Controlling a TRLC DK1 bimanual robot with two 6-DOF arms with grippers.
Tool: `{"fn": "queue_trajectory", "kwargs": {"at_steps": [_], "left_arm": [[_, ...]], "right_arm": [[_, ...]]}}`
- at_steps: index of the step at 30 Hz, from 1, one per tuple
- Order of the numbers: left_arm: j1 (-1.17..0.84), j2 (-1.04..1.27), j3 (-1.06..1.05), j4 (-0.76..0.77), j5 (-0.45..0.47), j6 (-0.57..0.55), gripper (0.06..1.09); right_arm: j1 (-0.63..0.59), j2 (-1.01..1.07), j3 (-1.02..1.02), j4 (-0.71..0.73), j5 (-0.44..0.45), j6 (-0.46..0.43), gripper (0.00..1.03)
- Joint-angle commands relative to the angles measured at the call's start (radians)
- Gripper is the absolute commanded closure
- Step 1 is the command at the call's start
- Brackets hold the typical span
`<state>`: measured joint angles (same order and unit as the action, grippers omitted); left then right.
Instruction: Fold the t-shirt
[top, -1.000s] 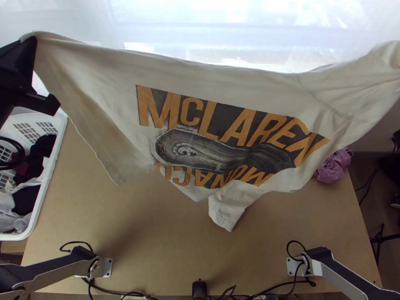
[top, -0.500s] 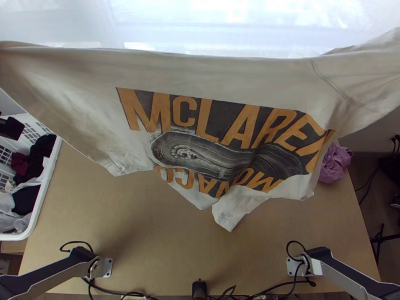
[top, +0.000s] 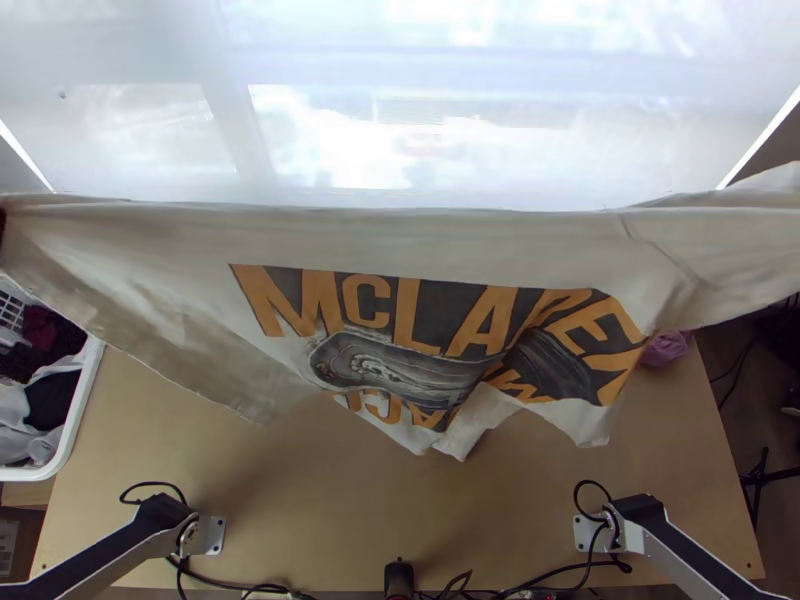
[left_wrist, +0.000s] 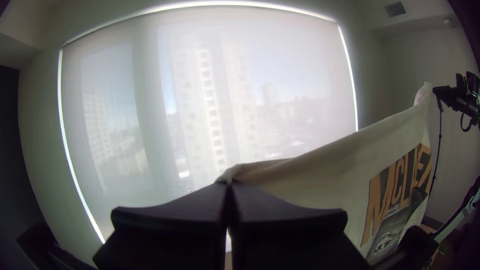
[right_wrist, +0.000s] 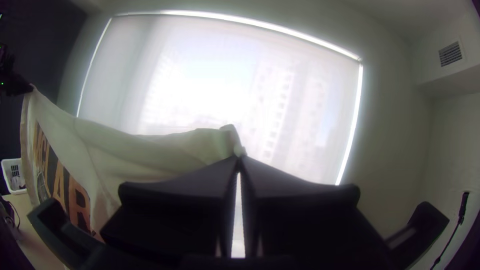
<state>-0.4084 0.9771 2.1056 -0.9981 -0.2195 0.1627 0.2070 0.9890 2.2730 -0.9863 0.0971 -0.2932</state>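
Cream printed T-shirt (top: 480, 235): one, held up and stretched crosswise between the two grippers over the far part of the light wooden table (top: 300, 500); its upper edge nearly straight, cloth hanging below in loose folds. Contact of its lower edge with the tabletop: cannot be told.
Front print: orange block lettering on dark grey, with a grey and black track-like picture beneath, rippled by the folds; a second row of orange letters lower down, partly hidden.
Left gripper (left_wrist: 228, 184): fingers clenched on a gathered upper corner of the shirt, in the left wrist view.
Right gripper (right_wrist: 239, 159): fingertips pinched on the shirt's opposite upper end, a narrow slit between the fingers farther back, in the right wrist view.
Seam: one curved line, near the shirt's right-hand end in the top view.
White plastic laundry basket (top: 84, 420): beside the table's left side, holding black, dark red and pale grey garments.
Mauve cloth (top: 668, 347): bunched near the table's right edge, partly hidden by the shirt.
Window shade (left_wrist: 225, 100): pale, translucent, drawn down, buildings faint through it.
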Motion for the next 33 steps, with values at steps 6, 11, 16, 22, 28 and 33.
{"fn": "queue_trajectory", "kwargs": {"at_steps": [6,11,16,22,28,33], "left_arm": [[-0.003,-0.118,-0.406,0.107,0.029,-0.048,1.05],[-0.035,-0.067,-0.539,0.25,0.043,-0.061,1.05],[-0.05,0.009,-0.657,0.392,0.045,-0.035,1.05],[0.017,0.132,-0.765,0.592,0.094,-0.011,1.05],[0.099,0.293,-0.809,0.78,0.1,-0.012,1.05],[0.166,0.419,-0.803,0.9,0.1,-0.009,1.05]], "right_arm": [[0.002,-0.052,-0.27,0.035,-0.03,0.083,1.0],[0.054,-0.039,-0.458,0.182,-0.042,0.115,1.0],[0.069,0.013,-0.613,0.31,-0.051,0.131,1.0],[0.094,0.131,-0.71,0.411,-0.096,0.115,1.0],[0.088,0.284,-0.725,0.529,-0.117,0.097,1.0],[0.074,0.401,-0.722,0.618,-0.12,0.088,1.0]]}}
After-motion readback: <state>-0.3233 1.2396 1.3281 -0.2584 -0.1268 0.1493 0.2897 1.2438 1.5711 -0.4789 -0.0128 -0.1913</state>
